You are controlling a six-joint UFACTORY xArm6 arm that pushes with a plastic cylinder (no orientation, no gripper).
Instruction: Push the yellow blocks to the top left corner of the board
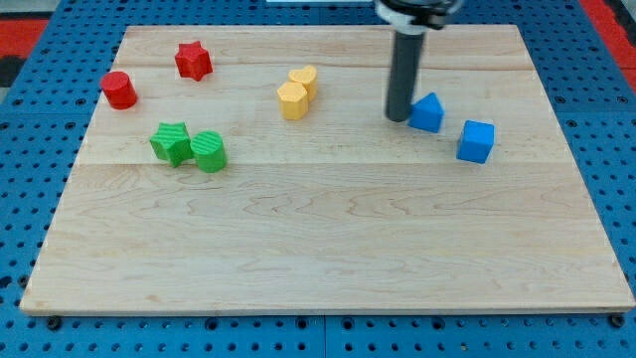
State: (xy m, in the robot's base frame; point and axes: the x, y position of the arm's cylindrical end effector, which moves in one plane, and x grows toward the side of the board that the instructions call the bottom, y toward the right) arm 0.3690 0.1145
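Two yellow blocks touch each other in the upper middle of the wooden board (328, 249): a yellow hexagon (292, 100) in front and a yellow rounded block (305, 80) just behind it to the right. My tip (398, 118) rests on the board about a hundred pixels to the right of the yellow blocks, right beside the left side of a blue block (427, 112).
A blue cube (476, 141) lies right of the first blue block. A red star (194, 61) and a red cylinder (118, 89) sit at the upper left. A green star (171, 142) and a green cylinder (210, 151) touch at the left.
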